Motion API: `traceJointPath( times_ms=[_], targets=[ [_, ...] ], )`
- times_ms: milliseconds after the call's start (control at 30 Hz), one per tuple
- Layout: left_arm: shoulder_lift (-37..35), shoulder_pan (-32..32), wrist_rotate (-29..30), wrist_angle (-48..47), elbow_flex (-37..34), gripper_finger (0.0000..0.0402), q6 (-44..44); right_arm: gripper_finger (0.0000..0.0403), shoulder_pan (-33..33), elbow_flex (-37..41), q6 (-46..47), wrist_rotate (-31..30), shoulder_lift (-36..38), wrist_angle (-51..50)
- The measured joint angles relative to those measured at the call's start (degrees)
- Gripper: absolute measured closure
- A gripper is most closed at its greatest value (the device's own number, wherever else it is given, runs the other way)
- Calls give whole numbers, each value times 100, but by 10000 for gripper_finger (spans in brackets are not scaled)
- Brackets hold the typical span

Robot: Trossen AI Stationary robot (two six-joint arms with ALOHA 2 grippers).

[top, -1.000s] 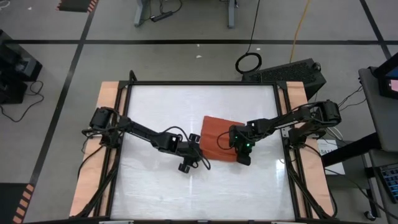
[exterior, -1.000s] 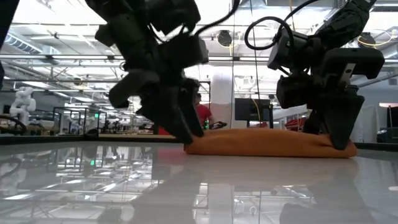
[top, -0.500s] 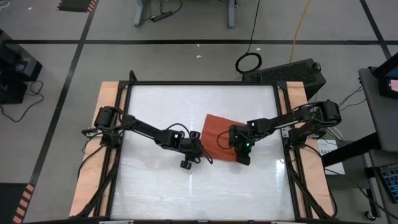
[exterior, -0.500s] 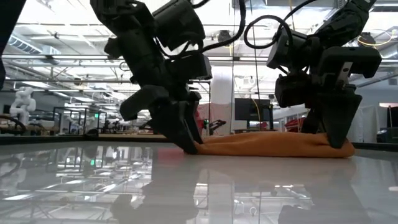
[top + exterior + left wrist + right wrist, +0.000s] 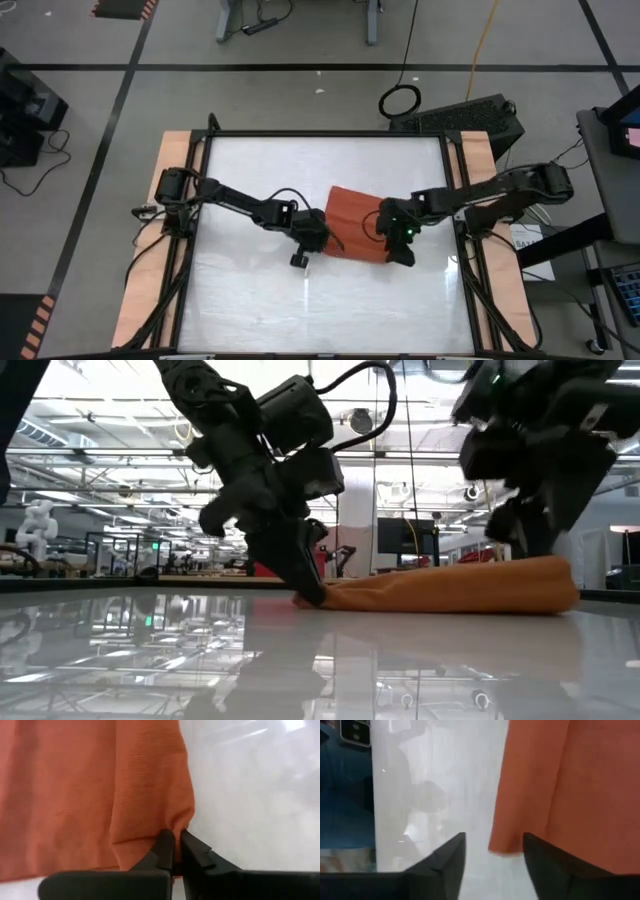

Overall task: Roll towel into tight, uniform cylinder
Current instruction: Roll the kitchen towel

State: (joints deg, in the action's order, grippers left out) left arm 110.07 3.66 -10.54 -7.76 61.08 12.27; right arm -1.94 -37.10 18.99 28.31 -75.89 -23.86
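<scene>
**High view: the towel is only partly rolled, the work is near its start**

High view shows the left gripper (image 5: 318, 240) at the lower left corner of the towel (image 5: 352, 213), a little right of the centre of the frame. In the left wrist view its two fingers (image 5: 165, 847) are pressed together on a pinch of the orange edge, so this gripper is closed on the cloth. The right gripper (image 5: 401, 250) stands at the lower right corner of the towel; in the right wrist view its fingers (image 5: 451, 854) are spread wide with the cloth corner lying between them and not clamped.

The towel lies on the white counter (image 5: 260, 180) as a short flat patch. In the low view its near edge looks thick and rounded (image 5: 450, 586), like a first fold or turn.

My judgement: there is no cylinder yet. Most of the cloth is flat and must be rolled, and the turns must be kept tight and even along the whole width.
</scene>
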Motion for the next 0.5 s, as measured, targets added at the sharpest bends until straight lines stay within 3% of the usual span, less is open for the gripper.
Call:
traceJointPath(
  times_ms=[100,233,367,500],
  targets=[
    [10,-81,-679,-6,-9,386,-283,181,-308,0,-145,-376,430,-95],
    [29,-161,-1404,59,-23,386,-676,173,-1000,0,-592,-1050,750,-106],
    [45,-269,-2038,300,-33,386,-1202,180,-1748,0,-728,-1861,705,9],
    [45,-356,-2304,510,-33,386,-1494,187,-2420,0,-639,-2570,387,364]
  ],
)
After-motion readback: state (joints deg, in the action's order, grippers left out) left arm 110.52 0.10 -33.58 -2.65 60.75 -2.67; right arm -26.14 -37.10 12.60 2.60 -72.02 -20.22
